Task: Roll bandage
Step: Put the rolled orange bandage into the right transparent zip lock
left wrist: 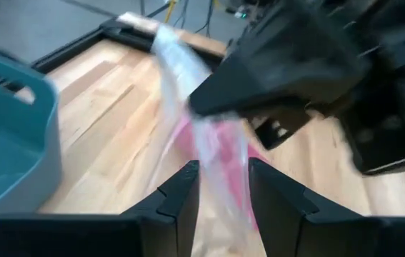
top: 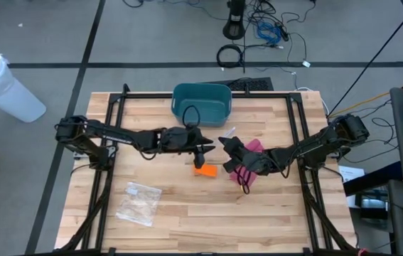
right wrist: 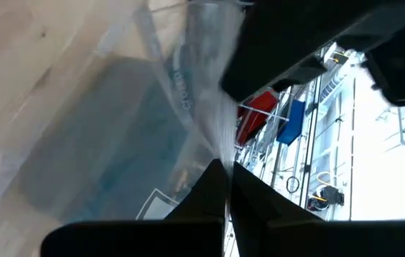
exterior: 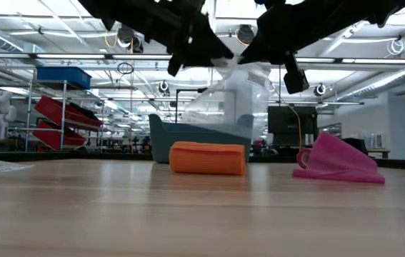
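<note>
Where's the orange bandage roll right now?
High view: the orange bandage roll lies mid-table, below the teal bin and left of the pink bandage.

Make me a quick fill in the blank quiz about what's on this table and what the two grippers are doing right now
1. The orange bandage roll lies on the ____.
2. The right gripper is shut on a clear plastic ____.
3. The bin at the table's far edge is ____ in colour.
4. The left gripper's fingers stand ____ around the plastic.

Missing words: table; bag; teal; open
</note>
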